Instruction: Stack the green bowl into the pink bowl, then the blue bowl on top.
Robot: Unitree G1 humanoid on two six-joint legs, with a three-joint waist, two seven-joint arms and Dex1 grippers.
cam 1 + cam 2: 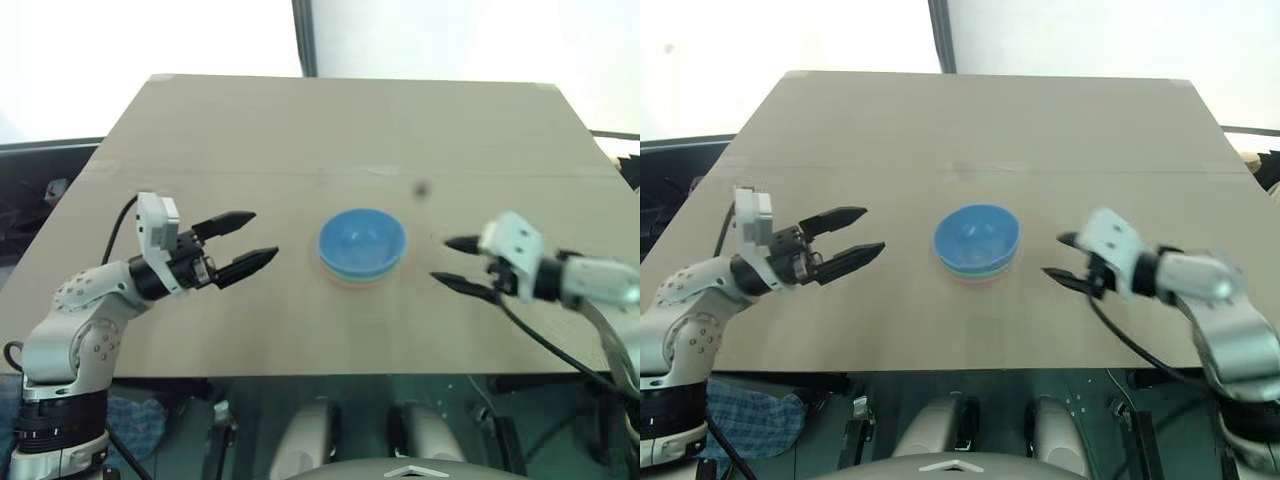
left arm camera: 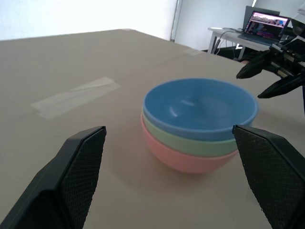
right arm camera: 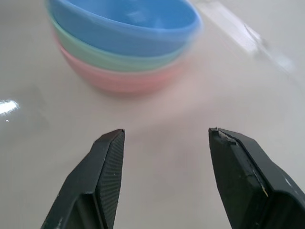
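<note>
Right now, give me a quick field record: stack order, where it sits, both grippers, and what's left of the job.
stack: blue bowl on top, green bowl in the middle, pink bowl at the bottom
location: middle of the table
left gripper: open, empty, apart from the stack
right gripper: open, empty, apart from the stack
task left: none visible, all three bowls nested
</note>
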